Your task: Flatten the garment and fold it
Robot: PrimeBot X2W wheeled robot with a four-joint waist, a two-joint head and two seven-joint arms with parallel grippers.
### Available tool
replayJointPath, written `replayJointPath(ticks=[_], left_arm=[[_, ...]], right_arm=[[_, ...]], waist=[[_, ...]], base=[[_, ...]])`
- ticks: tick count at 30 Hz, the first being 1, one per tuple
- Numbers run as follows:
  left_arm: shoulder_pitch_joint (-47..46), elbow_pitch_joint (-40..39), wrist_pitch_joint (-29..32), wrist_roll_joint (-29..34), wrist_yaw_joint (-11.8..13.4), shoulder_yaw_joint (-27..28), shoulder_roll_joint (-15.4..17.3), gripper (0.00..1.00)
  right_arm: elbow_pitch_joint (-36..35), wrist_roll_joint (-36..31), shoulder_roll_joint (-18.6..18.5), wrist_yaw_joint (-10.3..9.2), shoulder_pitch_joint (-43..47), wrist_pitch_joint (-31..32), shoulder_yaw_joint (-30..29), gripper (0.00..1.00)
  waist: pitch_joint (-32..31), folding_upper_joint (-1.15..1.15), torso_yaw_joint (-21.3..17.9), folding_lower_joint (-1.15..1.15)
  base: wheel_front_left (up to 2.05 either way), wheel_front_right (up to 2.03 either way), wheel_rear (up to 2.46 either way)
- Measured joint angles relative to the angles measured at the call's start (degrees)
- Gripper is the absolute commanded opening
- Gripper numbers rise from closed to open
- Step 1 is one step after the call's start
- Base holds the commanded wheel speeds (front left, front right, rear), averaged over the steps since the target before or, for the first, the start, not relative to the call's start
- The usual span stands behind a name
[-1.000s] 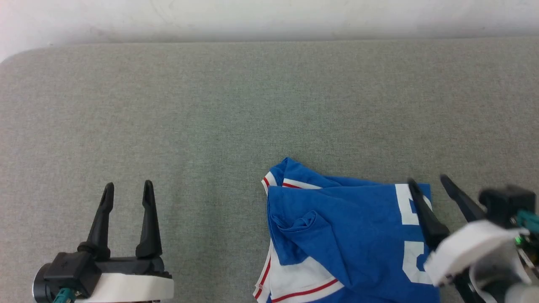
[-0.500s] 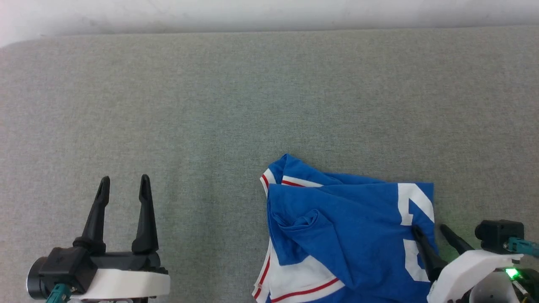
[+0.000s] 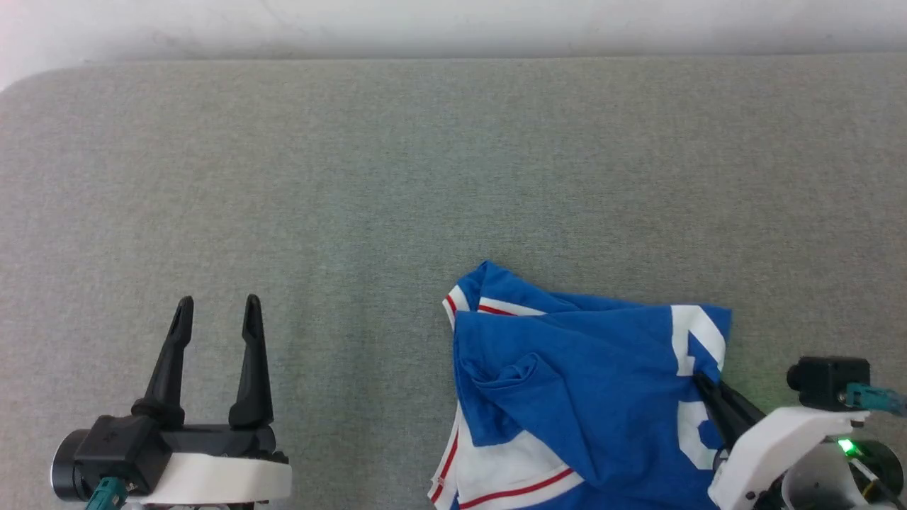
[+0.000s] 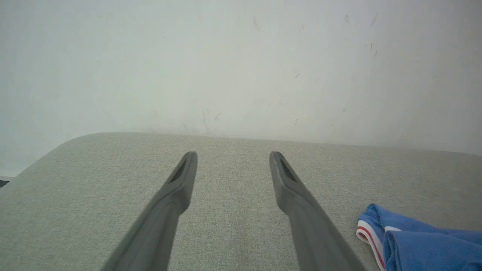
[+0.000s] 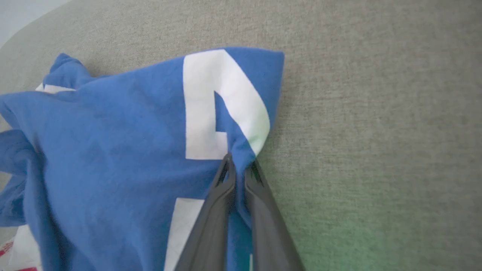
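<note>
On pad (image 3: 354, 177), near right side: shirt (image 3: 581, 382) lying rumpled.
Right gripper (image 3: 700, 378): clenching shirt's right edge beside white numeral (image 3: 698, 329).
Left gripper (image 3: 218, 301): hovering released, gripping nothing, well apart from shirt.

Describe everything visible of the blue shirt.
The garment is a royal-blue T-shirt of soft, jersey-like cloth with white sleeve panels, red-and-white striped trim and large white printed numerals. It lies crumpled and partly folded over itself, not flat, on the grey fabric surface, at the near right of the head view, where the bottom edge cuts it off. The right gripper is pinched shut on its right edge beside the print.
</note>
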Motion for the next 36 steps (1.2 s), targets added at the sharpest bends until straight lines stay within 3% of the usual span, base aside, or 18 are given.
replayJointPath(ticks=[12, 24, 36], left_arm=[[-1.5, -0.9, 1.0, 1.1, -0.1, -0.8, 1.2, 1.00], [-5.0, -4.8, 4.9, 3.0, -0.4, -0.5, 4.6, 1.00], [-11.4, -9.9, 8.9, 6.0, -0.4, 0.2, 8.2, 1.00]], right_arm=[[-1.6, -7.6, -1.0, 0.02, -10.1, 2.5, -0.8, 0.00], [2.6, -10.0, -14.2, 0.00, -24.3, 5.3, -1.7, 0.00], [12.6, -13.5, -28.9, 0.07, -35.0, 2.3, -2.5, 0.00]], waist=[[0.1, 0.00, -6.3, 0.00], [2.3, 0.00, -15.2, 0.00], [11.6, 0.00, -19.2, 0.01]], base=[[0.00, 0.00, 0.00], [0.00, 0.00, 0.00], [0.00, 0.00, 0.00]])
